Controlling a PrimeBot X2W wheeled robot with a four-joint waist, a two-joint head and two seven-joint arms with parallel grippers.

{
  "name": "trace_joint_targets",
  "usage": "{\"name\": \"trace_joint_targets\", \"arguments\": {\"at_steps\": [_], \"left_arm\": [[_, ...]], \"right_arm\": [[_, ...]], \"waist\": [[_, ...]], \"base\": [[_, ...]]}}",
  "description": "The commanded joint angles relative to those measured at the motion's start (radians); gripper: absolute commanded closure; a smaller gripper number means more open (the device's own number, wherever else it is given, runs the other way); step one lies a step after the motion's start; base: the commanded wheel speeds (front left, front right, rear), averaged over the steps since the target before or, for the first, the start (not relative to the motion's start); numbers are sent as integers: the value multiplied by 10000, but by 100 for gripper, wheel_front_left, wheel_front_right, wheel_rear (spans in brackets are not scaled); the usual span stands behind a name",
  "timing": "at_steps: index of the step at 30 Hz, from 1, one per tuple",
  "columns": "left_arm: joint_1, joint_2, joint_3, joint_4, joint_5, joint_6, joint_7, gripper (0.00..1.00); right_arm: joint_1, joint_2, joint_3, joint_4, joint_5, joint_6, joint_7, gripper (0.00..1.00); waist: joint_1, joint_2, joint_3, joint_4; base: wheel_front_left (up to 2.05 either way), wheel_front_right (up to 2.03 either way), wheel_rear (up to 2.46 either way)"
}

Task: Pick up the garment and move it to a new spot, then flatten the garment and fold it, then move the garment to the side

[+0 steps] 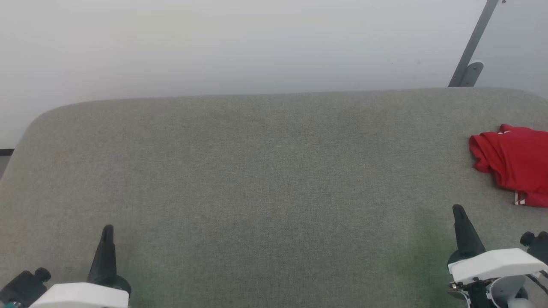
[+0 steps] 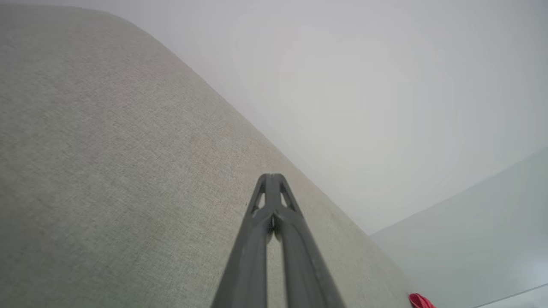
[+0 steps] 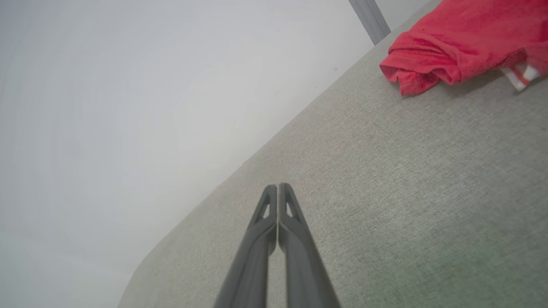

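Observation:
The garment [image 1: 513, 164] is a red bundle lying crumpled at the far right of the grey table, partly cut off by the head view's edge, with a bit of white-and-red striped trim at its near side. The right wrist view has the garment [image 3: 462, 40] at upper right, and a red sliver of the garment [image 2: 421, 301] sits in the bottom right corner of the left wrist view. My right gripper [image 1: 459, 210] is shut and empty, a short way in front of the bundle. At the lower left, far from it, my left gripper [image 1: 108, 229] is shut and empty.
The grey fabric-covered table [image 1: 257, 179] spreads wide between the two grippers, with rounded far corners. A pale wall rises behind it. A grey metal strut [image 1: 473, 47] leans on the wall at the table's far right corner.

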Motion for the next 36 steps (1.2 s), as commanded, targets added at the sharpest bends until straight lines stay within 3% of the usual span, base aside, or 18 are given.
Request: {"name": "trace_joint_targets", "arguments": {"at_steps": [1,36], "left_arm": [[-261,36,-6,-73,-269,-16,89,100],[-944,-319,-309,356,-3610,-28,1061,100]], "right_arm": [[-259,-2,-20,-161,316,-6,78,100],[-356,221,-101,-374,3920,-8,1037,100]], "waist": [[0,-1,-2,5],[0,-1,-64,141]], "base": [[0,0,0],[0,0,0]]}}
